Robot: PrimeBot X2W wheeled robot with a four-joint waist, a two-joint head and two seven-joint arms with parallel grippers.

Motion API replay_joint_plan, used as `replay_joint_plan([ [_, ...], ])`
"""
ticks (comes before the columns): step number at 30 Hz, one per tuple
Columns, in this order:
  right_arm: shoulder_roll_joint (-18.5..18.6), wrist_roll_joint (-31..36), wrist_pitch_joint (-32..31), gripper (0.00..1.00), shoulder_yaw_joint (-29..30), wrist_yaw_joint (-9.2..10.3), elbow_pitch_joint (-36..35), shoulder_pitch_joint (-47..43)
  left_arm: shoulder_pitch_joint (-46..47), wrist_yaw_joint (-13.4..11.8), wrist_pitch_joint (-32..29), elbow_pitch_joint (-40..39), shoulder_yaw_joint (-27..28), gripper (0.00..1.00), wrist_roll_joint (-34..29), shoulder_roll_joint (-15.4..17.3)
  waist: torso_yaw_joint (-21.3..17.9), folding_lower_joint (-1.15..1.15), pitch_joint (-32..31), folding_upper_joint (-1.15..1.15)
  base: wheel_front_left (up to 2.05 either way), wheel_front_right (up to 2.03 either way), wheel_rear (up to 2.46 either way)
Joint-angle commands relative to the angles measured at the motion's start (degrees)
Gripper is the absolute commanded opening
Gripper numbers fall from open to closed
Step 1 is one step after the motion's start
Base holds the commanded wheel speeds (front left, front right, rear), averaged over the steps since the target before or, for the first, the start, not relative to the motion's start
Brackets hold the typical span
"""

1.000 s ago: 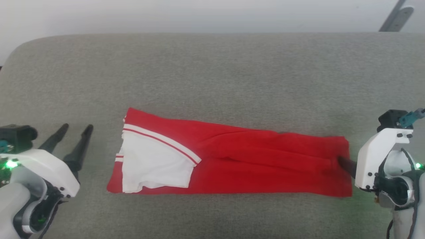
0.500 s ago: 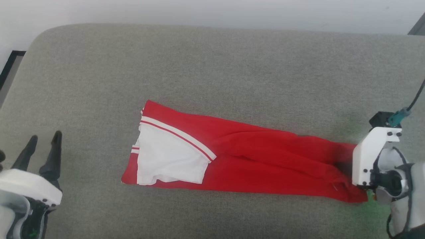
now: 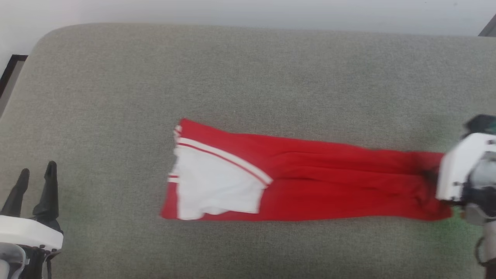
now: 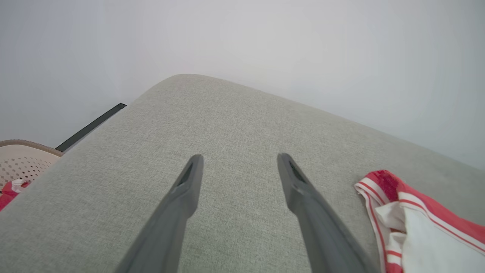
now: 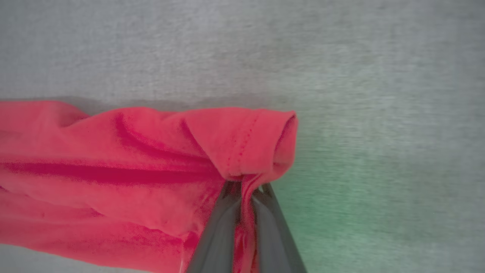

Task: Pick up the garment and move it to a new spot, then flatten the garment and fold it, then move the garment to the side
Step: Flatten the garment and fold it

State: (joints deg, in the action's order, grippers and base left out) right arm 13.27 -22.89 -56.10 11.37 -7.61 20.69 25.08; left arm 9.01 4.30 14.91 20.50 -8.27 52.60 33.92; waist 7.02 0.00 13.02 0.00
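Grey fabric cushion (image 3: 248, 77) before a pale wall (image 3: 248, 11). Across its middle lies the garment (image 3: 317, 186), folded lengthwise into a long red strip, with the white sleeve (image 3: 217, 186) at its left end. At the strip's right end, the right gripper (image 5: 245, 187) has its fingers pressed together on the bunched hem. Well apart from the sleeve end, the left gripper (image 3: 38, 168) is over the cushion, fingers parted and holding nothing.

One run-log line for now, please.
red T-shirt: folded, on grey cushion | right gripper: shut on its hem | left gripper: open, apart from it
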Motion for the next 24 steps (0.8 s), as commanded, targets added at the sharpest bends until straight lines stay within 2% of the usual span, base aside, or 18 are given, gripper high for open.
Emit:
replay_joint_plan([
  [1,0.9,0.5,0.4,0.00,1.6,0.22,-0.1,0.3,-0.4,0.5,0.3,-0.1,1.0,1.00,-0.9,-0.4,-0.1,0.00,0.1,0.00,0.00,0.00,0.00],
  [5,2.0,2.2,0.5,0.00,5.3,0.21,-0.5,1.2,-0.5,1.2,0.3,-0.1,2.1,1.00,-2.0,-1.4,-0.4,0.00,0.4,0.00,0.00,0.00,0.00],
  [8,4.2,4.1,1.0,0.00,8.7,0.21,-0.2,2.0,-0.3,1.7,0.4,-0.3,3.4,1.00,-2.5,-2.2,-0.8,0.00,0.9,0.00,0.00,0.00,0.00],
  [13,4.3,9.2,2.5,0.00,14.1,0.20,1.1,4.3,0.2,2.6,0.3,-0.2,4.7,1.00,-3.8,-3.1,-1.7,0.00,1.5,0.00,0.00,0.00,0.00],
  [18,2.4,10.0,1.0,0.00,12.6,0.19,-0.9,4.9,0.4,2.9,0.3,0.1,4.8,1.00,-4.0,-3.5,-2.7,0.00,1.4,0.00,0.00,0.00,0.00],
  [24,-1.1,5.3,-2.3,0.00,6.9,0.16,-8.7,2.4,-0.1,3.1,0.3,-0.1,5.3,1.00,-4.1,-3.4,-3.6,0.00,0.9,0.00,0.00,0.00,0.00],
])
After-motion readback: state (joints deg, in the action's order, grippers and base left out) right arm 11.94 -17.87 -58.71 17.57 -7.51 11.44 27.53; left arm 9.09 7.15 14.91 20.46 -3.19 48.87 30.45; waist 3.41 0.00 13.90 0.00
